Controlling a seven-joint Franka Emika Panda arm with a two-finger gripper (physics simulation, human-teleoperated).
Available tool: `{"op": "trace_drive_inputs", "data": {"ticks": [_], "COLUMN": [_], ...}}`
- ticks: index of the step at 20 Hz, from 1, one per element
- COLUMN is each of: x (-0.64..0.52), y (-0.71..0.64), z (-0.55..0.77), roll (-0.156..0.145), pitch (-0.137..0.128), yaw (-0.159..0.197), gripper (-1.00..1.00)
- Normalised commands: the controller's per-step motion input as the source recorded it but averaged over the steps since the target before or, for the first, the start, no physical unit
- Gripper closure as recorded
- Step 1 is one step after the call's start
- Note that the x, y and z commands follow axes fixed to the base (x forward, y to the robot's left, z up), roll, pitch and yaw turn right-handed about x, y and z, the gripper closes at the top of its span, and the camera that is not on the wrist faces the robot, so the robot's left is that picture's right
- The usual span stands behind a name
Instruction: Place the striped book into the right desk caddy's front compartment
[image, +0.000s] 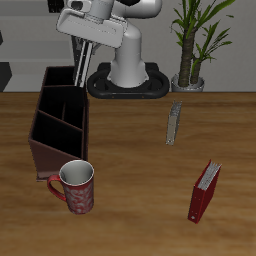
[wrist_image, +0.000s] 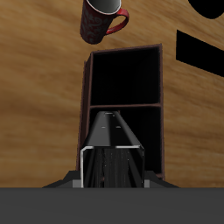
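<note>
My gripper (image: 88, 40) is shut on the striped book (image: 84, 63), which hangs edge-down from it above the back part of the right desk caddy (image: 45, 155). In the wrist view the book (wrist_image: 112, 144) shows black and pale-grey stripes between my gripper's (wrist_image: 112, 168) fingers. Beyond it lies the caddy (wrist_image: 90, 87), dark reddish-brown wood with dividers. The caddy's open front compartment (wrist_image: 125, 77) is the one nearest the mug, farther out than the book's lower edge. Whether the book touches the caddy cannot be told.
A red-patterned mug (image: 76, 186) stands just in front of the caddy, also in the wrist view (wrist_image: 101, 19). A red book (image: 205, 190) stands near the table's front edge. A small grey-olive book (image: 174, 123) stands mid-table. A potted plant (image: 190, 75) stands beside the robot's base.
</note>
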Motion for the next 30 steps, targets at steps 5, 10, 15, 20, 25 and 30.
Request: {"op": "trace_drive_inputs", "data": {"ticks": [5, 10, 15, 20, 25, 30], "x": [0.04, 0.04, 0.08, 0.03, 0.04, 0.07], "y": [0.01, 0.03, 0.01, 0.0, -0.02, -0.06], "z": [-0.03, -0.07, -0.11, -0.12, -0.1, -0.15], "roll": [0.001, 0.008, 0.004, 0.005, -0.008, -0.013], "pitch": [0.006, 0.008, 0.02, 0.016, 0.017, 0.029], "yaw": [-0.028, -0.013, -0.02, -0.013, -0.012, -0.013], "gripper": [1.0, 1.0, 1.0, 1.0, 1.0, 1.0]}}
